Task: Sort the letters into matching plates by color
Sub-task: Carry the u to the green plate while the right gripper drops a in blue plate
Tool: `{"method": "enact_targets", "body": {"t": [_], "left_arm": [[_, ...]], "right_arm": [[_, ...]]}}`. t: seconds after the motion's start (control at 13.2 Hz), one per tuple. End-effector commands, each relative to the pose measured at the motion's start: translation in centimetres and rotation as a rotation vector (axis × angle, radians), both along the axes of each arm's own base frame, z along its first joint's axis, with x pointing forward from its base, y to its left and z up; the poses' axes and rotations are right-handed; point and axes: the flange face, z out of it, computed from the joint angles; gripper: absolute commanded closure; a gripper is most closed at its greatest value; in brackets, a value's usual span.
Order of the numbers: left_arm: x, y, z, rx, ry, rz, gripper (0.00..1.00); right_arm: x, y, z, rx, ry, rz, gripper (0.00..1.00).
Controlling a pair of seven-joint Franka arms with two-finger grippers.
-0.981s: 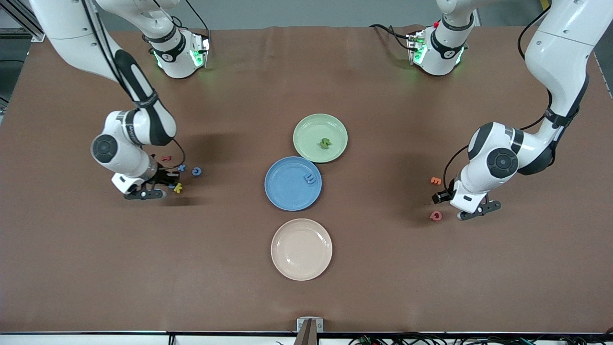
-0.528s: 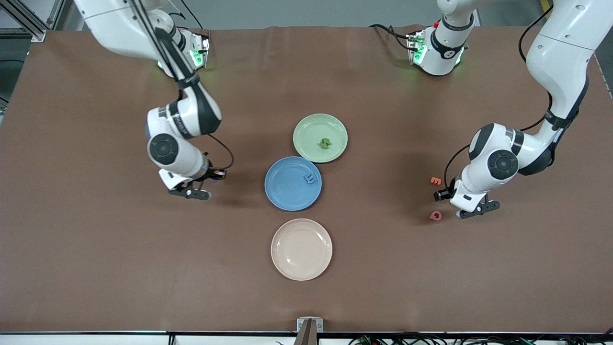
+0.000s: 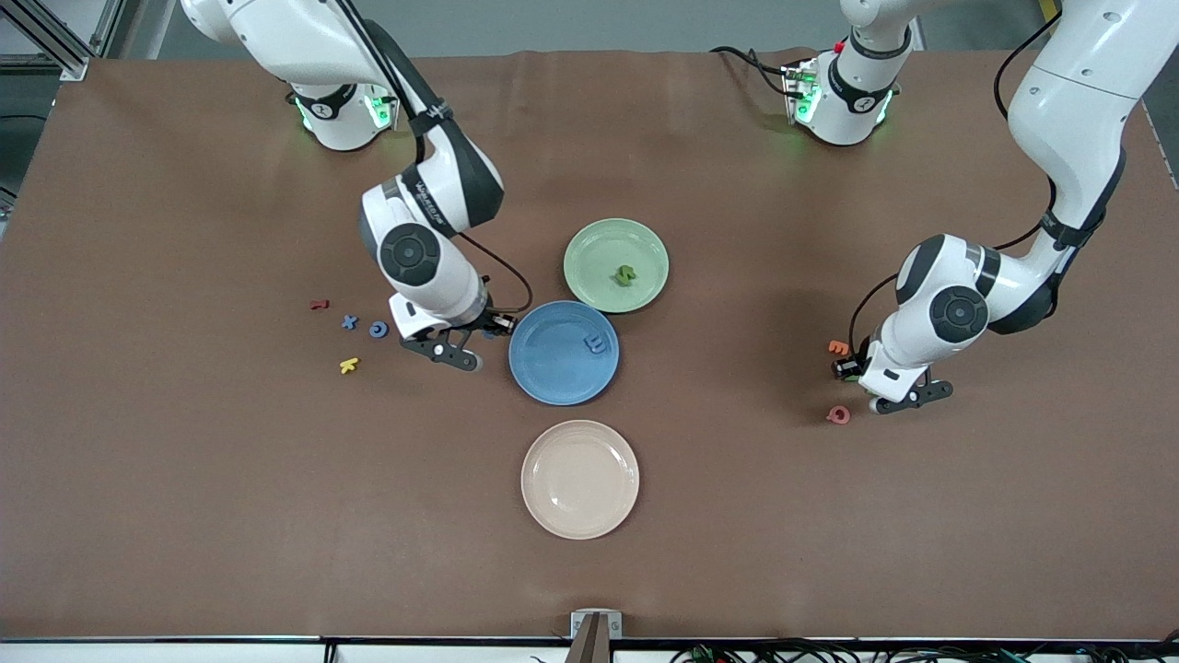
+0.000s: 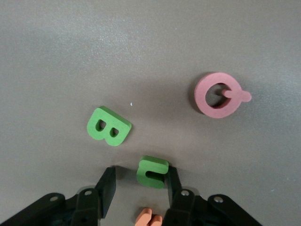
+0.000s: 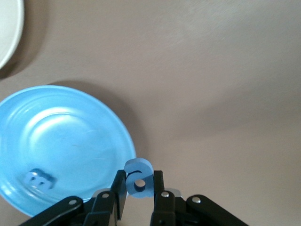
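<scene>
My right gripper is shut on a blue letter and hangs just over the rim of the blue plate, on the side toward the right arm's end; in the front view the gripper is beside the plate. Another blue letter lies in that plate. The green plate holds a green letter. My left gripper is open and low over the table, straddling a green letter that touches one finger only. A green B lies close by.
A cream plate sits nearest the front camera. Red, two blue and yellow letters lie toward the right arm's end. An orange letter and a pink Q lie by the left gripper.
The right arm has carried its blue letter from the loose letter cluster over to the blue plate's rim. The left gripper's fingers have narrowed around the green letter.
</scene>
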Motion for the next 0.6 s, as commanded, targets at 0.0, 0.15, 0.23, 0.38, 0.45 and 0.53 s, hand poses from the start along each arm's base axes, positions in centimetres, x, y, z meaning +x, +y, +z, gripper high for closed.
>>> {"method": "enact_targets", "body": {"t": [0.0, 0.15, 0.23, 0.38, 0.45, 0.53], "left_arm": [[-0.2, 0.2, 0.2, 0.006, -0.01, -0.018, 0.54], [-0.2, 0.2, 0.2, 0.005, -0.01, -0.017, 0.54], [-0.1, 0.2, 0.2, 0.005, -0.012, -0.017, 0.58], [-0.1, 0.2, 0.2, 0.006, -0.012, -0.016, 0.75], [-0.1, 0.2, 0.3, 0.006, -0.013, -0.012, 0.88], [0.0, 0.3, 0.5, 0.008, -0.016, -0.003, 0.98]], "right_arm": [[0.8, 4.0, -1.1, 0.002, -0.004, -0.065, 1.0], [0.5, 6.3, -2.1, 0.0, -0.01, -0.094, 1.0], [0.1, 7.4, -2.6, -0.003, -0.009, -0.102, 1.0], [-0.8, 9.3, -3.5, -0.003, -0.02, -0.117, 1.0], [-0.9, 9.8, -3.8, 0.006, -0.033, -0.13, 1.0], [-1.3, 10.3, -4.1, 0.009, -0.038, -0.141, 1.0]]}}
